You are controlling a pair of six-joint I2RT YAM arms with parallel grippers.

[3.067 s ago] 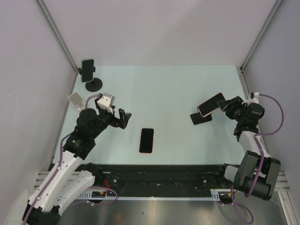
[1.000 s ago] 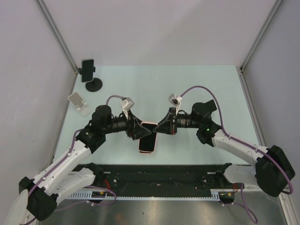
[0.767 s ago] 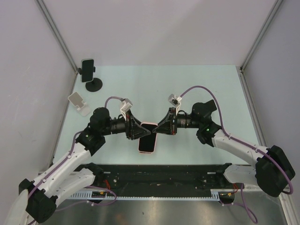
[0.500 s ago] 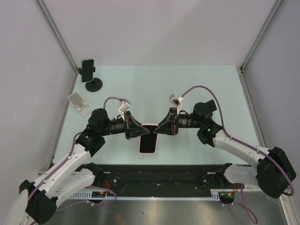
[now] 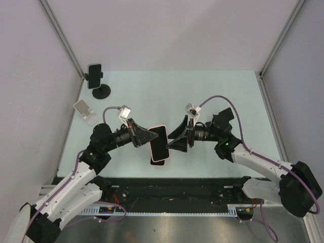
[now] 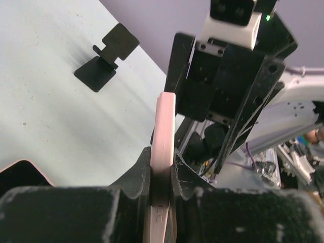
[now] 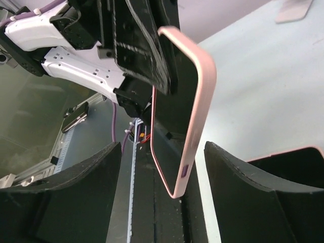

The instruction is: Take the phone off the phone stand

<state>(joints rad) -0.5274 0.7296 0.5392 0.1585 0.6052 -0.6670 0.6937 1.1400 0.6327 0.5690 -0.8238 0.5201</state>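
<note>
One phone (pink-cased), left end effector

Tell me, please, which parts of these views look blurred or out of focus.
Left wrist: the left fingers are soft and grainy, the held phone sharper. Right wrist: the right fingers blur slightly, the phone is crisp. Top external: evenly lit, sharp, no glare.

left gripper taking over the pink phone and pulling it back leftward, phone tipping its screen upward, right gripper spreading its fingers wide and releasing the phone's far end
</note>
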